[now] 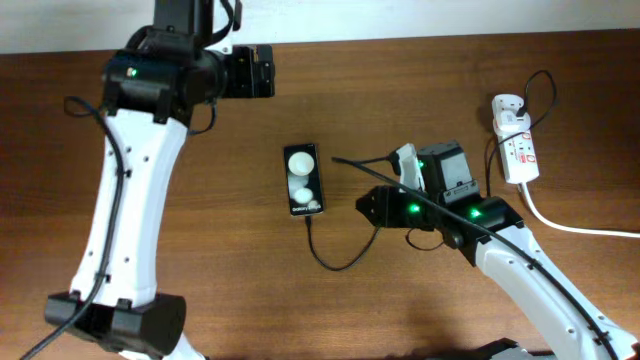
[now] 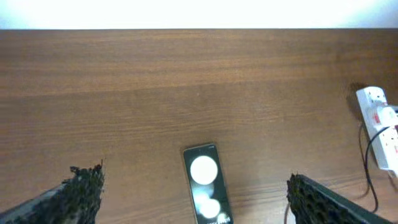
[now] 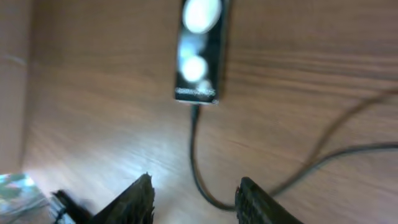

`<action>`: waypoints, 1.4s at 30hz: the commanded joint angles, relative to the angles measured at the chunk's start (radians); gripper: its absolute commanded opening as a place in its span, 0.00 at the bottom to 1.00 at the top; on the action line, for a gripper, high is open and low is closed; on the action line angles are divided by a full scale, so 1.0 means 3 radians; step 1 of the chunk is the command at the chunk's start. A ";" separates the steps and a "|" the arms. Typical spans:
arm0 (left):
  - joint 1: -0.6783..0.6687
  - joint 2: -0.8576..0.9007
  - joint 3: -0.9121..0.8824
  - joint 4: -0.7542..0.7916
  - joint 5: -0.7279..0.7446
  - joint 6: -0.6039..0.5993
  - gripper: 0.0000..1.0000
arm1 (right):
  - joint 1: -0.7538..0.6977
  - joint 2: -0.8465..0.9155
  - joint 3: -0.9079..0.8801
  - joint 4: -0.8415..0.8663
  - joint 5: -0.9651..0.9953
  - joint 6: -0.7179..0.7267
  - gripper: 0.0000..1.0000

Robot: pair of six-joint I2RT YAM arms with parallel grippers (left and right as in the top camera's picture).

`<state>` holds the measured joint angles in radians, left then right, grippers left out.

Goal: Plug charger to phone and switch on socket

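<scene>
The black phone (image 1: 304,180) lies flat mid-table, screen up with two white glare spots. It also shows in the left wrist view (image 2: 207,193) and in the right wrist view (image 3: 200,50). The thin black charger cable (image 1: 335,262) meets the phone's near end and loops right; its tip sits at the phone's port (image 3: 194,109). The white socket strip (image 1: 516,143) lies at the far right. My right gripper (image 3: 194,199) is partly open and closing, near the cable loop (image 3: 200,180) to the right of the phone. My left gripper (image 2: 196,193) is open wide, raised high beyond the phone and to its left.
A thick white cord (image 1: 575,225) runs from the socket strip off the right edge. The cable's other end arcs over to the strip (image 1: 545,85). The strip also shows at the right edge of the left wrist view (image 2: 380,124).
</scene>
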<state>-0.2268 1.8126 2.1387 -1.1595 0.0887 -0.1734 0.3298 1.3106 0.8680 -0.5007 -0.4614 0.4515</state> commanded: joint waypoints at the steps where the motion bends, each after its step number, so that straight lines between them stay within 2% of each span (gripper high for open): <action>1: 0.0023 -0.0046 0.0023 -0.0006 -0.0062 0.0009 0.99 | -0.0259 -0.0003 0.0170 -0.0439 0.0294 -0.0295 0.38; 3: 0.0023 -0.0046 0.0023 -0.0008 -0.0062 0.0009 0.99 | -0.0755 -0.0003 0.0456 -0.1104 0.0523 -0.0539 0.24; 5: 0.0023 -0.0046 0.0023 -0.0006 -0.0062 0.0008 0.99 | -0.1353 -0.0001 0.0722 -0.1363 0.0697 -0.0645 0.07; 7: 0.0023 -0.0046 0.0023 -0.0006 -0.0061 0.0008 0.99 | -0.1934 0.0001 0.0905 -0.1197 0.0704 -0.0641 0.04; 9: 0.0023 -0.0046 0.0023 -0.0006 -0.0062 0.0009 0.99 | -0.2448 0.0064 0.0921 -0.0600 0.0704 -0.0627 0.04; 11: 0.0023 -0.0046 0.0023 -0.0006 -0.0061 0.0009 0.99 | -0.2728 0.0306 0.0928 -0.0104 0.0636 -0.0515 0.04; 13: 0.0023 -0.0046 0.0023 -0.0008 -0.0062 0.0009 0.99 | -0.2922 0.0807 0.1256 -0.0037 0.0460 -0.0506 0.04; 18: 0.0023 -0.0046 0.0023 -0.0008 -0.0062 0.0009 0.99 | -0.3024 0.1954 0.2359 -0.0558 0.0334 -0.0504 0.04; 25: 0.0023 -0.0046 0.0023 -0.0006 -0.0062 0.0009 0.99 | -0.2926 0.2837 0.2412 -0.0079 0.0178 -0.0379 0.04; 33: 0.0023 -0.0046 0.0023 -0.0008 -0.0062 0.0009 0.99 | -0.2729 0.3120 0.2411 0.0165 0.0154 -0.0343 0.04; 42: 0.0023 -0.0046 0.0023 -0.0008 -0.0061 0.0009 0.99 | -0.2729 0.3120 0.2411 -0.0079 -0.0148 -0.0469 0.04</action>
<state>-0.2272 1.8091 2.1384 -1.1629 0.0769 -0.1734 -0.5182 2.2173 1.5944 -0.4915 -0.4145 0.3313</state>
